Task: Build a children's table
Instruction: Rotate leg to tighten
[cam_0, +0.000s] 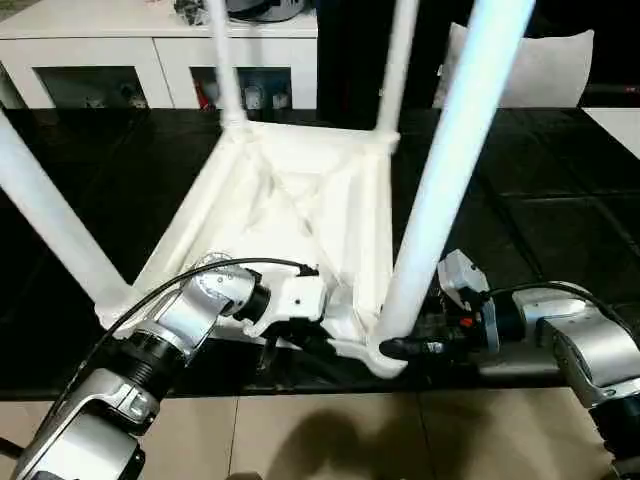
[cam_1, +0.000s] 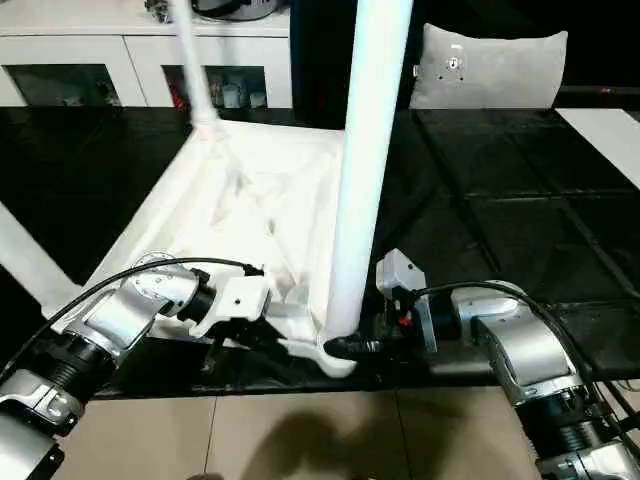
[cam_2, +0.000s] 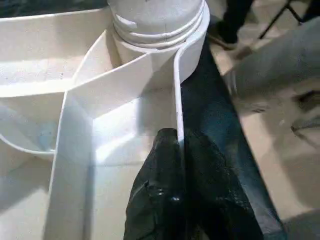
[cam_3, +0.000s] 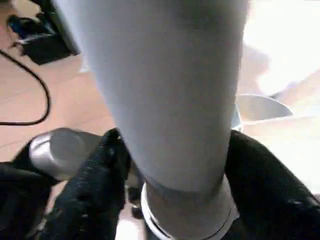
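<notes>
On black work table (cam_0: 560, 200), one upturned tabletop (cam_0: 300, 190), four legs (cam_0: 440, 190), left jaws pinching its rim, right jaws around one leg.

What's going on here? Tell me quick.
A humanoid robot is building a children's table on a black work table. The white tabletop lies upside down with four legs standing in its corner sockets. The left gripper is pinched shut on the tabletop's near rim, steadying it. The right gripper has its fingers either side of the base of the near right leg, right at its socket.
</notes>
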